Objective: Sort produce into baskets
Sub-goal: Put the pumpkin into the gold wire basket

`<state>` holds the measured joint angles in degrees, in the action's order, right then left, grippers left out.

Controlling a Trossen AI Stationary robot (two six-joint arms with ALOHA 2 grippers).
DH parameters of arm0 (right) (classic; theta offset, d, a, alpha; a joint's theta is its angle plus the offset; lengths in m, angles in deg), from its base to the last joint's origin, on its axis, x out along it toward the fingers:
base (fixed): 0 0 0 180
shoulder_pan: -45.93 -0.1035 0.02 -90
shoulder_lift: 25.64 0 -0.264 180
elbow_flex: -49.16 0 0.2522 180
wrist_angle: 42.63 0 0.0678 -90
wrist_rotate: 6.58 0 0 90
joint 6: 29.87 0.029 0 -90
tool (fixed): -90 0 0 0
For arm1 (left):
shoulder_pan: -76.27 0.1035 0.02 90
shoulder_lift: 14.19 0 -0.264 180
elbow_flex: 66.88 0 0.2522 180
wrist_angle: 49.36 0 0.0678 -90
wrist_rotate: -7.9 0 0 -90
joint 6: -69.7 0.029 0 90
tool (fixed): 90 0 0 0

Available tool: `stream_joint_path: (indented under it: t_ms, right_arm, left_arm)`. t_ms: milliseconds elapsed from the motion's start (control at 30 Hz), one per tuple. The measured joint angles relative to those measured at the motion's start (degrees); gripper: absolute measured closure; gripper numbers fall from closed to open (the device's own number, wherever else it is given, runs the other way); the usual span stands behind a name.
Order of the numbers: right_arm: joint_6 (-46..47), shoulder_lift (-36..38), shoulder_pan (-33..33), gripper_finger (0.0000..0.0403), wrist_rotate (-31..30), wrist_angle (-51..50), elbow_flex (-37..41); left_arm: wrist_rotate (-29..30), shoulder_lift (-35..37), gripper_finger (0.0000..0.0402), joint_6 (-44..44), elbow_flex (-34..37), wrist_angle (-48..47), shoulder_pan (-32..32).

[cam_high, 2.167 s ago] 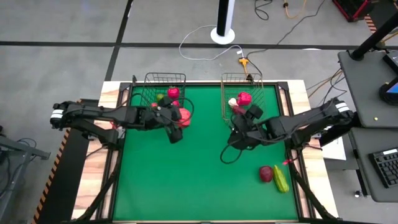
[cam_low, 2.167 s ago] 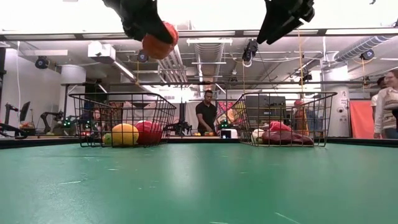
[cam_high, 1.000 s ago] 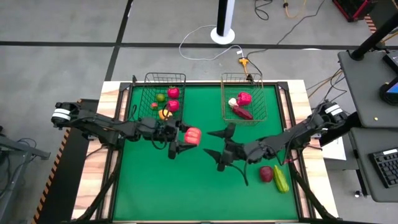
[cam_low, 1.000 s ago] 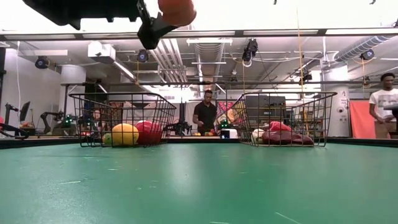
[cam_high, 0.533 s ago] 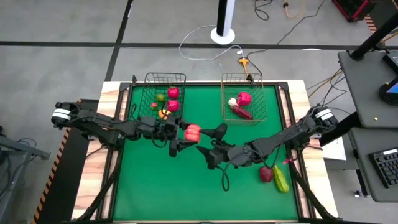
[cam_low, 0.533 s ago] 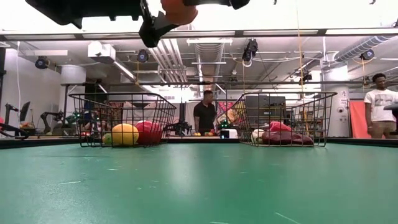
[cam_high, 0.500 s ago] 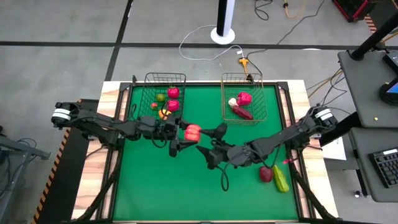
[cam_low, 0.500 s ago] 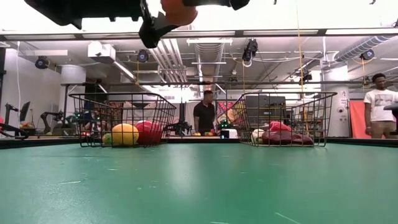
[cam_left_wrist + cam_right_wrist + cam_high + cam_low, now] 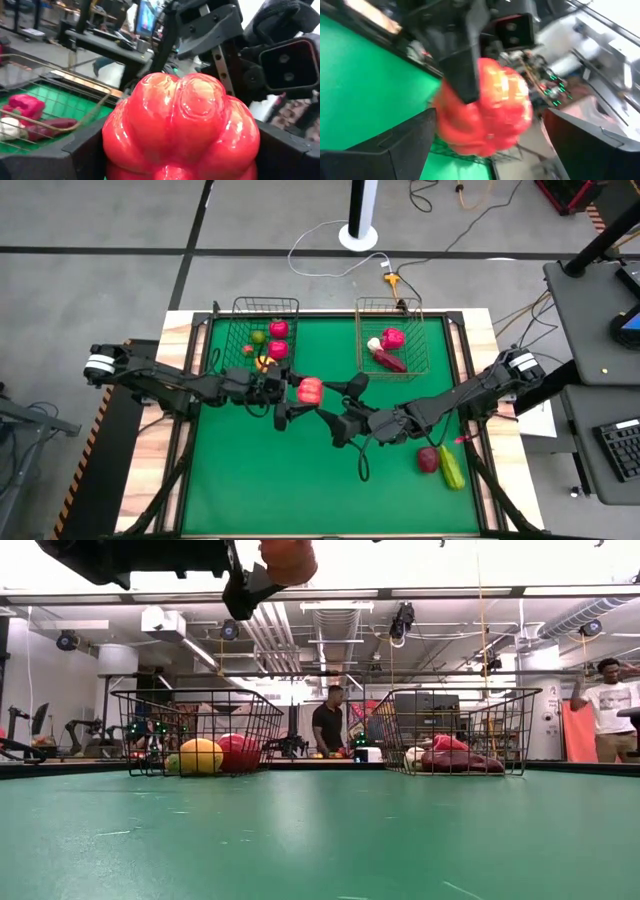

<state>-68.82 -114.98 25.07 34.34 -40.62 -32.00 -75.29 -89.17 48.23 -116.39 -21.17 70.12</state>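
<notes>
While both baskets already hold produce, we see the left fingers (image 9: 293,392) clamped on a red pepper (image 9: 310,390) raised mid-surface; right fingers (image 9: 342,402) spread beside it, seemingly for handover. A dark-red piece (image 9: 428,459) and green piece (image 9: 452,469) remain unsorted.

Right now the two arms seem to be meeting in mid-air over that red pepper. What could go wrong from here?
The left gripper holds the red pepper above the green table, between the two baskets. If it lets go before the open right gripper closes, the pepper could drop and roll away. The two grippers are also very close together, so their fingers might knock. The pepper looks glossy and rounded, so a grip off its middle may slip.
</notes>
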Motion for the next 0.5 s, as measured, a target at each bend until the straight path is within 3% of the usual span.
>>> stream_joint_path:
  t_ms: [133, 233, 500]
  right_arm:
    - [0.1, -0.1, 0.7, 0.0044, 6.3, -0.9, 0.0]
    - [0.7, -0.1, 1.5, 0.0044, 7.7, -0.8, 0.0]
    - [0.4, -0.1, 2.8, 0.0044, 17.0, -0.6, 0.0]
  left_arm:
    - [-3.4, 0.0, 0.0049, -0.1, 0.0, 0.3, 0.0]
    - [-6.0, 0.0, 0.0049, 0.0, 0.0, 0.2, 0.0]
    - [-8.5, 0.1, 0.0048, 0.6, 0.0, -1.8, -0.1]
